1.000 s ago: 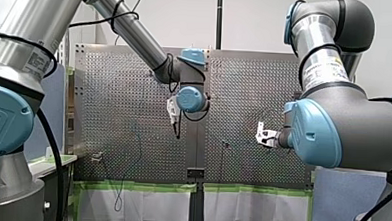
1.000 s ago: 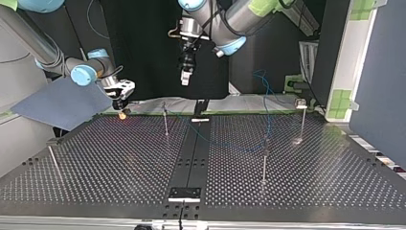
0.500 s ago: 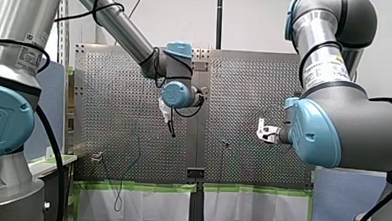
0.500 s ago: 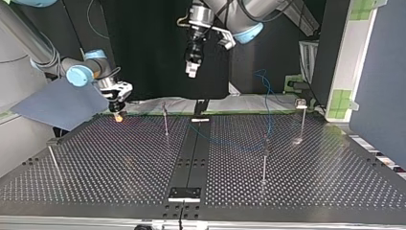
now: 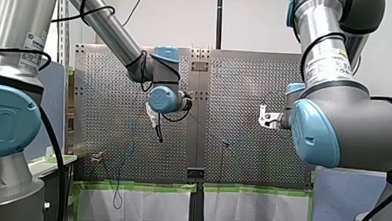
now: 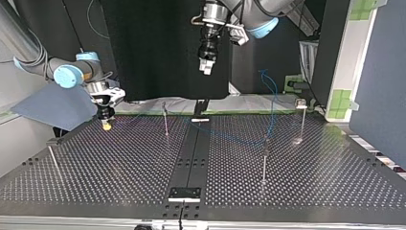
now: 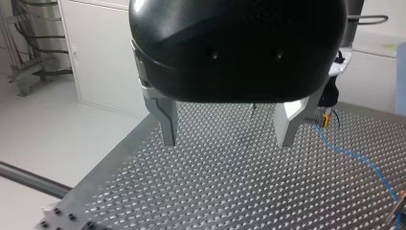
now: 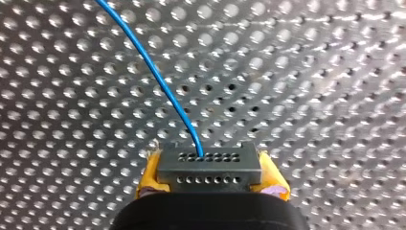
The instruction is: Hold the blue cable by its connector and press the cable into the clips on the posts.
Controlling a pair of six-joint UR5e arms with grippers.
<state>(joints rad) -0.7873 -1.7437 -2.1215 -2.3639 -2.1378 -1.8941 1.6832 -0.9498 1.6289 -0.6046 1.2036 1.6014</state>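
In the right wrist view my right gripper [image 8: 209,184] is shut on the dark grey connector [image 8: 209,167], yellow pads [image 8: 148,178] on both sides. The blue cable [image 8: 153,72] leaves the connector's face and runs out over the perforated table. At the top view's left this gripper [image 6: 106,123] hangs just above the table's far edge, and the cable [image 6: 230,139] trails across to the thin posts [image 6: 265,160]. My left gripper [image 7: 229,139] is open and empty, high above the table [image 6: 207,68], with the cable [image 7: 354,158] lying beside it.
Several thin posts stand on the table: one near the middle [image 6: 165,119], one at the far right [image 6: 301,117], one at the near left [image 6: 51,160]. A black strip [image 6: 191,158] runs down the table's middle. Cable slack loops up [image 6: 265,79] behind the far edge.
My left arm has swung toward the top view's right and risen, still open. My right gripper has carried the connector toward the top view's left, drawing the cable along.
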